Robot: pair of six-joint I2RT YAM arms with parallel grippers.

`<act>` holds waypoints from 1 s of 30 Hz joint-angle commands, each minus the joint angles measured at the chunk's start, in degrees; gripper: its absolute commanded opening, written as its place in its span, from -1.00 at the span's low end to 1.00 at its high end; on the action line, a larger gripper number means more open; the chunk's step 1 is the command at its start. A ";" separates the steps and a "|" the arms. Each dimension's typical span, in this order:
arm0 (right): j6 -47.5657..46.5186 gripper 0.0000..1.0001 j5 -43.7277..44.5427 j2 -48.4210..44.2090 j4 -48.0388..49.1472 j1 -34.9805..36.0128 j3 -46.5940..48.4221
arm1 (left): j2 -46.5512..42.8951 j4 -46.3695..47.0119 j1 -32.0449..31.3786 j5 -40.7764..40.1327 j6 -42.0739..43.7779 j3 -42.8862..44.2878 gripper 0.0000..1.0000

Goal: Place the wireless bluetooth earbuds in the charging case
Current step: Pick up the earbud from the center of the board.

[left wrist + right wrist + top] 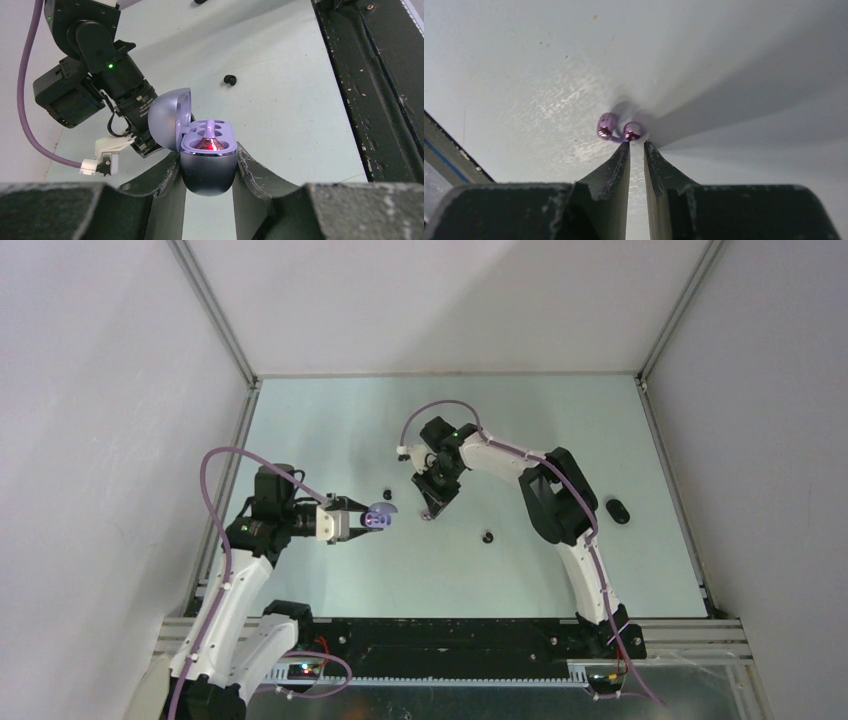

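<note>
My left gripper (372,521) is shut on the purple charging case (379,518) and holds it above the table. In the left wrist view the case (207,170) sits between the fingers (165,175) with its lid open. One purple earbud (212,143) lies in the near socket, glowing red. My right gripper (431,508) points down at the table. In the right wrist view its jaws stand a narrow gap apart (636,145), with nothing between them. A second purple earbud (617,128) lies on the table, just off the left fingertip (624,152). Two black earbuds (388,495) (488,537) lie loose.
A black charging case (619,511) lies at the right of the table. One black earbud (229,79) shows on the table beyond the held case. The right arm's wrist (95,65) hangs close at the left of that view. A black rail (450,635) runs along the near edge.
</note>
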 commanded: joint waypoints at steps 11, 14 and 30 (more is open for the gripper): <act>-2.17 -0.57 0.05 7.23 -0.71 0.73 9.88 | -0.02 1.35 0.66 2.00 0.69 0.73 -1.00; -1.51 -0.57 -0.80 7.87 -0.72 0.90 10.84 | 0.10 1.30 0.73 2.15 0.66 0.80 -1.00; -1.10 0.53 37.31 -20.41 36.51 -5.62 -16.17 | 0.05 0.39 0.68 2.33 1.16 1.07 -1.00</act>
